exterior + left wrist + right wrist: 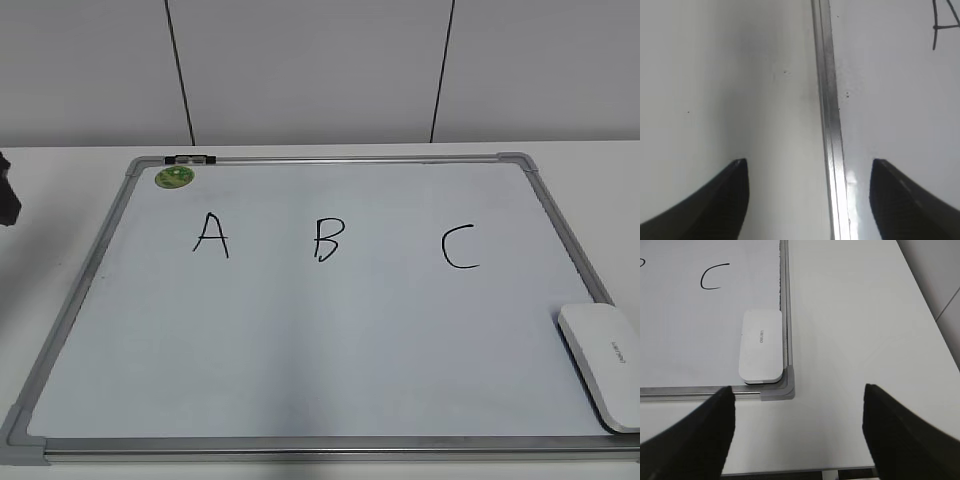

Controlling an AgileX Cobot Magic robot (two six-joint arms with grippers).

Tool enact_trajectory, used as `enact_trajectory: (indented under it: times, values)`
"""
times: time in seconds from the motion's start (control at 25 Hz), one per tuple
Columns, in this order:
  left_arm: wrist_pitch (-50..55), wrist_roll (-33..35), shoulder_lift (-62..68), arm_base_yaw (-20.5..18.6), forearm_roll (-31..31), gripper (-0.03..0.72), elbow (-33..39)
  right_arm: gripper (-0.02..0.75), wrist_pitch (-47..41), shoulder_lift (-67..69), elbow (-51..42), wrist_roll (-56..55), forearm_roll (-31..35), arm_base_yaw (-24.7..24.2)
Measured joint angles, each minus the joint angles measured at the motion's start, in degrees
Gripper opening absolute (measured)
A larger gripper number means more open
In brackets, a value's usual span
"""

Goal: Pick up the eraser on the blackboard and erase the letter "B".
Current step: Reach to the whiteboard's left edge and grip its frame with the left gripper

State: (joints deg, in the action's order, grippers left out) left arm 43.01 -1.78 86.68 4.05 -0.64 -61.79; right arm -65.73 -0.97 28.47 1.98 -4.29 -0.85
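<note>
The blackboard [300,350] is a white board with a silver frame lying flat on the table. It bears black letters A [211,235], the letter "B" [327,238] and C [460,248]. The eraser [603,362], white and flat, lies at the board's front right corner; it also shows in the right wrist view [761,346] beside the grey corner. My right gripper [797,392] is open and empty over bare table, in front of that corner. My left gripper [809,165] is open and empty, straddling the board's left frame rail [829,115].
A round green magnet [173,177] and a dark clip [190,158] sit at the board's back left corner. White table [855,330] extends right of the board to its edge. A dark piece of the left arm [7,192] shows at the far left.
</note>
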Motion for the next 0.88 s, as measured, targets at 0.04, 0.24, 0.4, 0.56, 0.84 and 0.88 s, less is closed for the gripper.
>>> enact_trajectory:
  times: [0.04,0.24,0.4,0.56,0.84,0.88]
  values:
    - [0.5,0.0,2.4,0.0,0.2,0.559,-1.5,0.589,0.0,0.0,0.0,0.0,0.0,0.0]
    - [1.9,0.0,12.2,0.0,0.6,0.494,-7.8,0.589,0.0,0.0,0.0,0.0,0.0,0.0]
    - [2.5,0.0,18.7,0.0,0.6,0.479,-12.1,0.589,0.0,0.0,0.0,0.0,0.0,0.0]
    - [3.2,0.3,23.7,0.0,1.0,0.431,-15.9,0.589,0.0,0.0,0.0,0.0,0.0,0.0]
    - [4.2,3.2,29.8,0.0,4.3,0.366,-20.1,0.589,0.0,0.0,0.0,0.0,0.0,0.0]
    - [4.2,3.4,30.5,0.0,4.4,0.365,-20.5,0.589,0.0,0.0,0.0,0.0,0.0,0.0]
